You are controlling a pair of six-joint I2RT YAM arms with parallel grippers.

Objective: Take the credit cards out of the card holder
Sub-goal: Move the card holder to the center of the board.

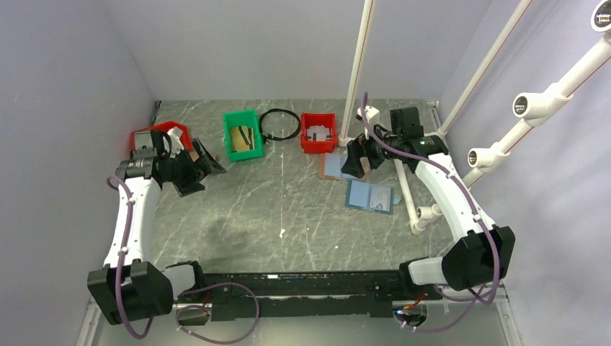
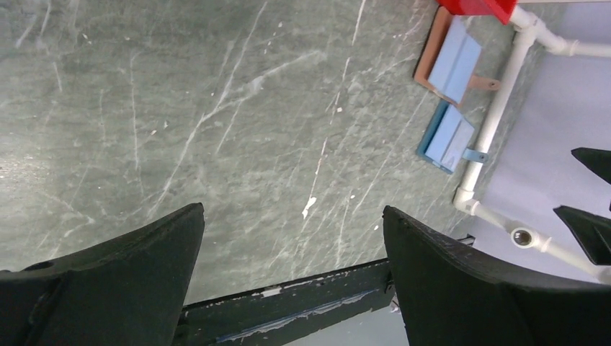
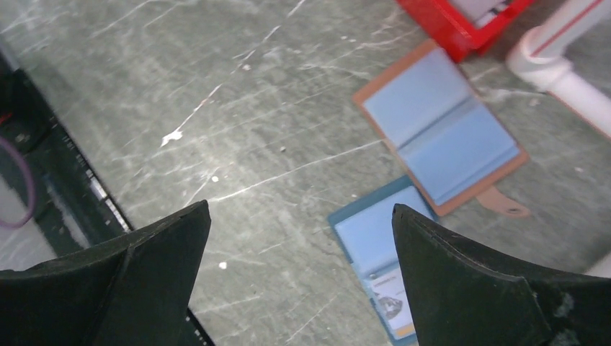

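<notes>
The card holder (image 3: 439, 130) lies open on the table at the back right, with a reddish-brown cover, a side tab and pale blue pages. It also shows in the top view (image 1: 333, 167) and the left wrist view (image 2: 450, 58). No card shows in its pockets. Greyish flat pieces that look like credit cards (image 1: 318, 132) lie in a red bin (image 1: 318, 144) just behind it. My right gripper (image 3: 300, 207) is open and empty, above and beside the holder (image 1: 355, 163). My left gripper (image 2: 293, 210) is open and empty, far off at the left (image 1: 202, 167).
A second holder with a blue cover (image 3: 375, 241) lies next to the brown one, a printed card in its pocket. A green bin (image 1: 243, 135), a black cable ring (image 1: 279, 124) and another red bin (image 1: 162, 135) stand at the back. White pipes (image 1: 407, 194) run along the right.
</notes>
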